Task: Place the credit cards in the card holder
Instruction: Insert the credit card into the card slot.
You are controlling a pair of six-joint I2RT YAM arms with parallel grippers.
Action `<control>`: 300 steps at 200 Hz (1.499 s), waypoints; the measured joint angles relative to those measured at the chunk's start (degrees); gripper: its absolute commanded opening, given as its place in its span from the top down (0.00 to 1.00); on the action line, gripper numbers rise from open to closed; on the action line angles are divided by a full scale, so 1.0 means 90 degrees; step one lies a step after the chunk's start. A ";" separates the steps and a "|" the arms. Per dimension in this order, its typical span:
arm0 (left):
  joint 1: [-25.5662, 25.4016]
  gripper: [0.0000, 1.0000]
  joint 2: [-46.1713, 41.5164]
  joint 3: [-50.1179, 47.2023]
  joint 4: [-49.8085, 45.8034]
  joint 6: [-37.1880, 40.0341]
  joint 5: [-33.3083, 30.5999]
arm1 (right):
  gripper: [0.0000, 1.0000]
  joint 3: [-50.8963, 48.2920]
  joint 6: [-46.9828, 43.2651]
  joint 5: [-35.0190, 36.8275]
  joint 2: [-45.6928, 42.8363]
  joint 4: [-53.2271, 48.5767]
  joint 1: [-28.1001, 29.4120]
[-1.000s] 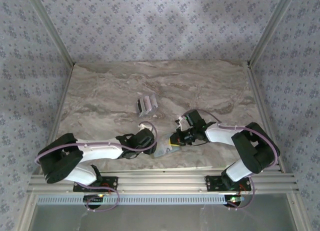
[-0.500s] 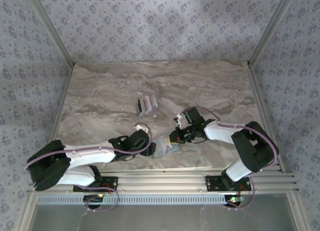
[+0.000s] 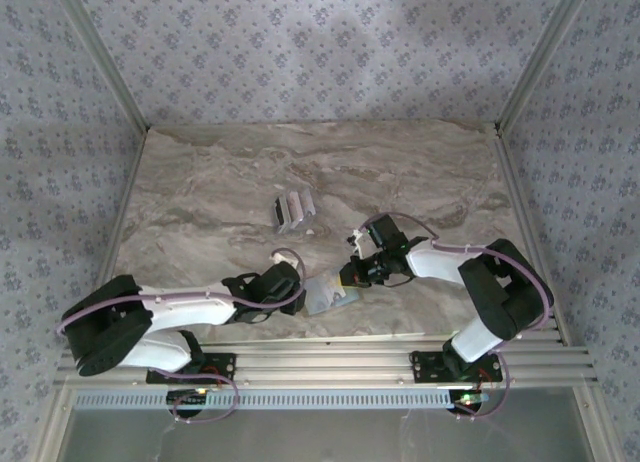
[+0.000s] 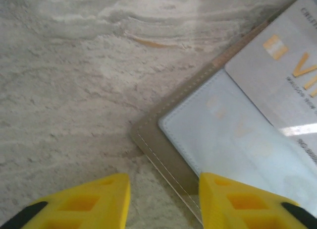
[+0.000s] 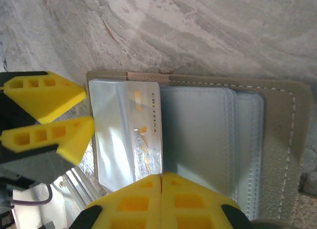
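Table (image 3: 220, 172): flat top in a grey-beige marble pattern with pale streaks, evenly lit, with soft shadows only. Back wall (image 3: 320, 42) behind the table, left wall (image 3: 45, 182) and right wall (image 3: 595, 182) flanking the table, all covered in pale grey-blue material with a small repeating floral print; one metal post (image 3: 100, 67) and a second post (image 3: 545, 62) rise from the table's far corners. At the table's near edge: ribbed metal rail (image 3: 330, 360), then a perforated strip (image 3: 320, 398), then a dark glossy panel (image 3: 320, 437) farthest from the table.
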 measured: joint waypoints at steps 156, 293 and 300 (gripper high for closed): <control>0.0007 0.68 0.0566 0.0325 -0.0027 -0.0034 -0.0180 | 1.00 -0.0019 0.0015 0.0345 0.0000 0.0321 0.0379; 0.0007 0.69 0.0731 0.0372 0.0238 -0.0083 -0.0209 | 1.00 -0.0374 0.0765 0.0415 -0.0024 0.1156 0.0770; 0.0007 0.69 0.0731 0.0374 0.0243 -0.0083 -0.0206 | 1.00 -0.0379 0.0797 0.0420 -0.0024 0.1185 0.0789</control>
